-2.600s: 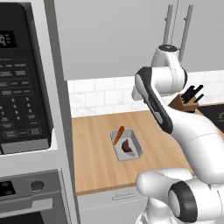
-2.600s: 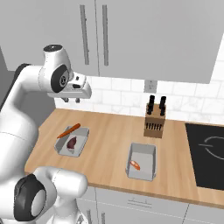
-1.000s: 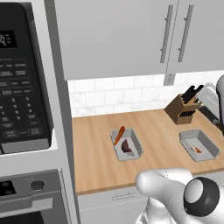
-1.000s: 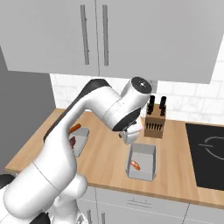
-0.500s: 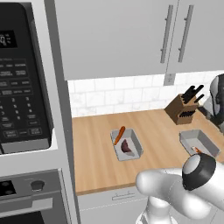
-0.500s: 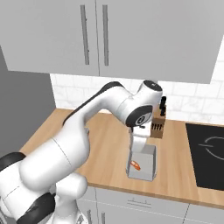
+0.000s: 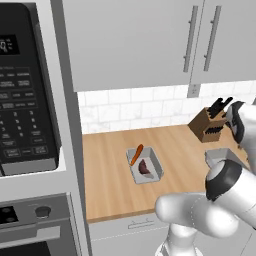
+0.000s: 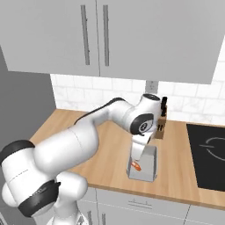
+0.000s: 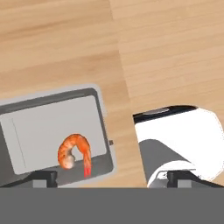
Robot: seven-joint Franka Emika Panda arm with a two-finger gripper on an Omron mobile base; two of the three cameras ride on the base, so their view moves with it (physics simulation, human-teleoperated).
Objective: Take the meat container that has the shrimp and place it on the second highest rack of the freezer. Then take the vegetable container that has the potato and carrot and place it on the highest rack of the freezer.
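The meat container (image 9: 43,131) is a shallow grey tray with the pink-red shrimp (image 9: 75,151) curled near one end. In the right base view my arm reaches down over this tray (image 8: 148,163), near the counter's front edge, and the shrimp (image 8: 136,166) shows beside the hand. My gripper (image 9: 111,177) is open, its tips spread wide above the tray's end and the bare wood beside it, holding nothing. The vegetable container (image 7: 149,172) lies mid-counter with the carrot (image 7: 136,154) and potato (image 7: 146,168) in it. The freezer is out of view.
A wooden knife block (image 8: 161,124) stands against the tiled wall just behind the meat container. A black cooktop (image 8: 207,154) lies to its right. The microwave (image 7: 25,90) and oven stack bound the counter's left end. Upper cabinets hang overhead.
My arm has swung from the left of the counter to the right and lowered the hand over the meat container. The jaws have stayed open. Both trays lie where they were.
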